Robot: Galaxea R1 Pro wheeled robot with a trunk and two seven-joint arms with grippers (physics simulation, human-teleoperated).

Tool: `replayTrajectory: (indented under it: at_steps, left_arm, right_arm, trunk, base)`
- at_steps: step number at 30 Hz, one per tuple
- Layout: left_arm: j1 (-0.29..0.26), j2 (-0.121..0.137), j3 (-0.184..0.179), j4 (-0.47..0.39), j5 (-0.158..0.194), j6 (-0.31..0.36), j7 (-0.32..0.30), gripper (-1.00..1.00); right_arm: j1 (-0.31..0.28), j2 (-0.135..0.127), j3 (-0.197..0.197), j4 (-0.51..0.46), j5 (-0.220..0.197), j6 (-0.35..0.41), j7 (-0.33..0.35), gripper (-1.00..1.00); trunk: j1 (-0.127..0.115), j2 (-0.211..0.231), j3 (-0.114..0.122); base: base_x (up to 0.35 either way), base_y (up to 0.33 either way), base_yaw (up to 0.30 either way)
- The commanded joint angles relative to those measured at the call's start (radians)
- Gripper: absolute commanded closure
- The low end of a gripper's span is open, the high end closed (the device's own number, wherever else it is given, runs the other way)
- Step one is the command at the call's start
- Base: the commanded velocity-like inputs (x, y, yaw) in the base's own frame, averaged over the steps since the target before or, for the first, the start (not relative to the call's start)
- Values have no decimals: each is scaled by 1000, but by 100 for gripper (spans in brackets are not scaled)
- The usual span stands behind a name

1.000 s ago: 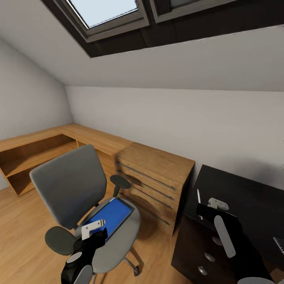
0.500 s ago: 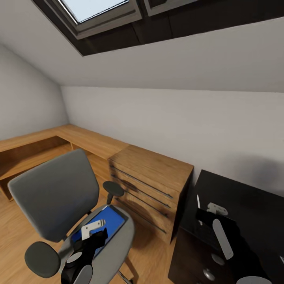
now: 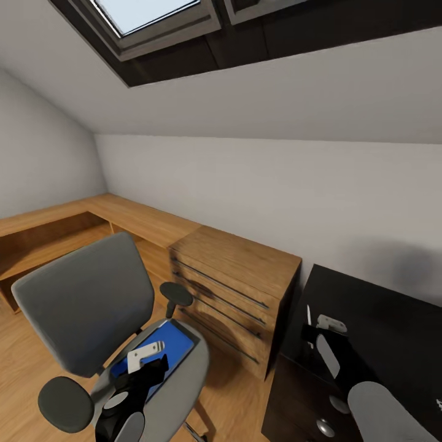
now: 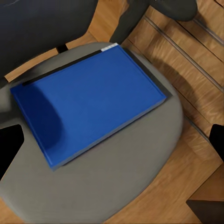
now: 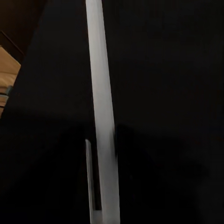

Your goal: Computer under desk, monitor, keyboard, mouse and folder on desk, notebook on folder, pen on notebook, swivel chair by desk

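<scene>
I am sitting with the black desk (image 3: 393, 313) at about four o'clock in the head view and the swivel chair (image 3: 92, 307) at about eight o'clock, standing apart from the desk with a light wooden drawer chest (image 3: 236, 276) between them. By my judgement most of the job is waiting: the chair is not yet beside the desk, and the blue folder (image 3: 162, 350) is lying flat on the grey seat. In the left wrist view the folder (image 4: 88, 102) is taking up the middle of the seat, its labelled corner pointing toward the chest. My left gripper (image 3: 140, 362) is hovering just above the folder's near edge, its dark fingertips (image 4: 9, 149) spread wide on either side and gripping nothing. The white pen (image 3: 309, 314) is held over the desk's corner nearest the chest, at roughly four o'clock, not yet on any notebook. My right gripper (image 3: 322, 328) is holding it between its fingers; the right wrist view is looking straight down the pen (image 5: 102, 116) over the black top. The chair's round armrest (image 3: 178, 291) and the chest are crowding the path from seat to desk, so carrying the folder across is probably going to mean lifting it clear first.
</scene>
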Motion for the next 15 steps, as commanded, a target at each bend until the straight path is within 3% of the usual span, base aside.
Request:
replayTrajectory:
  at_steps: [1,15]
  left_arm:
    - [-1,1,-3,-1,6,2,8,-100]
    - [-1,1,-3,-2,6,2,9,-100]
  right_arm:
    - [-8,-1,1,14,-10,-3,-6,100]
    - [-21,-2,1,44,-5,-14,-57,100]
  trunk:
    - [0,-1,-1]
    - [0,-1,-1]
  base:
    - [0,0,0]
    - [0,0,0]
